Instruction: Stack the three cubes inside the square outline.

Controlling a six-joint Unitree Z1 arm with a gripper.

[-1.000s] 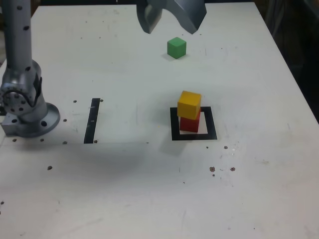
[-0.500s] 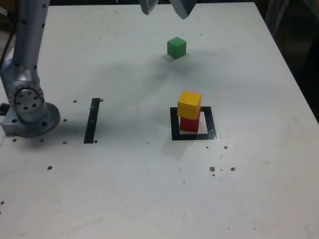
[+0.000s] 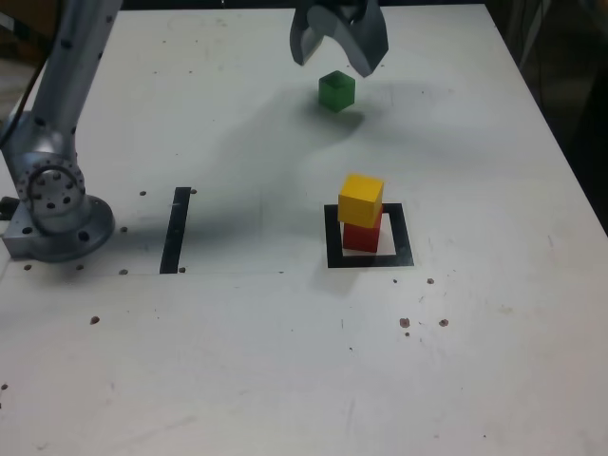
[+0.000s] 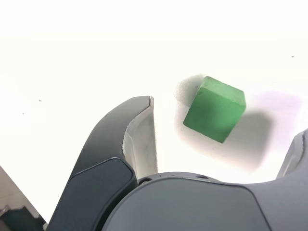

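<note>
The tool hangs released over the green cube at the surface's twelve o'clock — descend squarely, straddling both faces before closing.

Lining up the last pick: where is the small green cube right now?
In the exterior view the small green cube sits alone on the white table, far side, beyond the yellow-on-red stack, beneath the open hand.
</note>
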